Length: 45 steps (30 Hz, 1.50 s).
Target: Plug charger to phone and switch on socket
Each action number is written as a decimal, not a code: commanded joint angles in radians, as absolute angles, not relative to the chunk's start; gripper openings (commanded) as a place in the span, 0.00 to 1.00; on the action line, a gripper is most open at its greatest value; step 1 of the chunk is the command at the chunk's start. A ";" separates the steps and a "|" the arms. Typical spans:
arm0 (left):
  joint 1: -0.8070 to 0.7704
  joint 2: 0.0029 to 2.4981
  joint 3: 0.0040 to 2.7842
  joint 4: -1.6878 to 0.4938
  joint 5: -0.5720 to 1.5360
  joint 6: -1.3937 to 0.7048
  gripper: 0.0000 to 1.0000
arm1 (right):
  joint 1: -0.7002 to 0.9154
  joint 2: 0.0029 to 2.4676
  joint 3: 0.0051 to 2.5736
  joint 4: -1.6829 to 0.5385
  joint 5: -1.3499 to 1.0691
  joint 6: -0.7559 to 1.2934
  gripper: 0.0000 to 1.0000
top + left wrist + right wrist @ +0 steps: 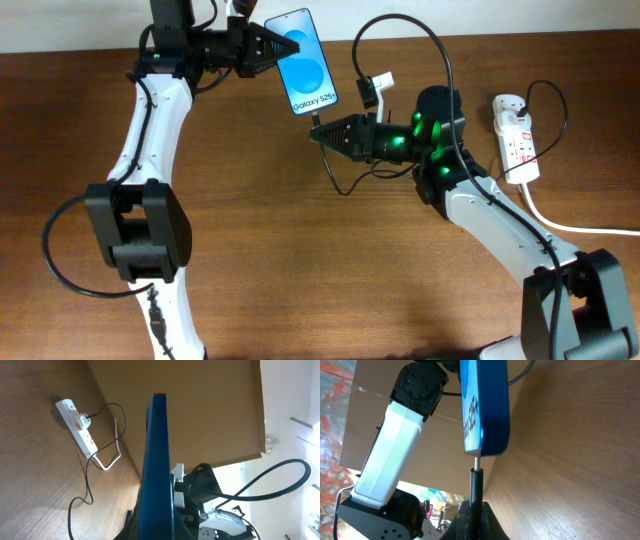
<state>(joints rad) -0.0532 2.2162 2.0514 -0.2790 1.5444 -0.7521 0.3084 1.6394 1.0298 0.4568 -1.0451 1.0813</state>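
The phone (305, 62), blue screen with "Galaxy S25" text, is held above the table at the back by my left gripper (272, 47), shut on its upper edge. It shows edge-on in the left wrist view (157, 460) and in the right wrist view (485, 405). My right gripper (322, 132) is shut on the charger's black plug tip (476, 480), whose metal end touches the phone's bottom edge. The black cable (430, 40) loops back to the white socket (516, 135) at the right, also in the left wrist view (76, 425).
The socket's thick white cord (575, 228) runs off the table's right edge. A small white camera mount is fixed to the right arm. Brown wooden table (300, 260) all round.
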 commanded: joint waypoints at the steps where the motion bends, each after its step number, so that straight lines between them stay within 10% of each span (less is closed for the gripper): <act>1: -0.056 2.202 2.060 -0.274 1.573 -0.747 0.00 | 0.312 1.641 1.031 0.461 -1.009 1.091 0.04; 45: -0.069 2.202 2.060 -0.274 1.573 -0.747 0.00 | 0.308 1.641 1.031 0.479 -0.983 1.112 0.04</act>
